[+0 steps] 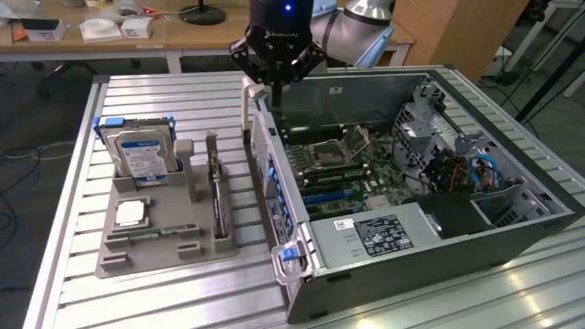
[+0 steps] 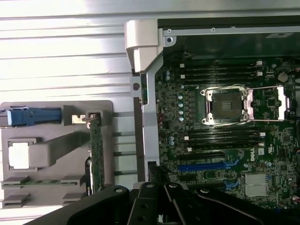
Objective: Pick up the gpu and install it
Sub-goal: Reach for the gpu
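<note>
gripper point(image 1: 274, 90): fingers pressed together, empty, above computer case point(image 1: 260, 137) wall | gpu point(image 1: 216, 195): upright in grey holder point(image 1: 155, 255), apart from gripper | risk: shut fingers could bump card instead of grasping it

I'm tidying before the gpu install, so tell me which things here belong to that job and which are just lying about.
For the job: gpu, on edge in the grey holder; open computer case; motherboard; gripper, shut, over its edge.
Lying about: hard drive; memory stick; processor chip; white boxes on the far desk.
</note>
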Available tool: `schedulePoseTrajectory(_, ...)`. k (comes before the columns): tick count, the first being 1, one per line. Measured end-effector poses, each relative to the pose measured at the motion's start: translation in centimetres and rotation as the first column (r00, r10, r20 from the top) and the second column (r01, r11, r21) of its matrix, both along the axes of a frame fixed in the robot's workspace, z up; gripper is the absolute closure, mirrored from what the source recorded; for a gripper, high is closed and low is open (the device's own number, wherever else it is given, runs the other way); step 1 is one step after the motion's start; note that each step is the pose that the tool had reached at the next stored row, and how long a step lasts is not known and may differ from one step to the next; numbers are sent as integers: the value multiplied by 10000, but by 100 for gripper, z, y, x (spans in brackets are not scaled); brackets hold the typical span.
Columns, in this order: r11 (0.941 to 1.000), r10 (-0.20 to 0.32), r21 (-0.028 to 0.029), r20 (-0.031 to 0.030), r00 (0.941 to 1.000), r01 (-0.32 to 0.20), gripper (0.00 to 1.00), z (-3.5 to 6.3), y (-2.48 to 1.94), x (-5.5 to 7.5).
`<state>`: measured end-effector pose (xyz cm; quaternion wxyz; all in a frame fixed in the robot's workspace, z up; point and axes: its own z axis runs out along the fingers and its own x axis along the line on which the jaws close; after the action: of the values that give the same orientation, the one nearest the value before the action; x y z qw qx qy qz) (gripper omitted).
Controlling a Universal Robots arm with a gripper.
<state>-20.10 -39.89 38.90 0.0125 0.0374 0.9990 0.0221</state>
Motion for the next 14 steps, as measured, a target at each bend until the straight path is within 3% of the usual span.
schedulePoseTrajectory(14, 10000, -1, 0, 0, 10000, 1, 89, -6, 0, -98)
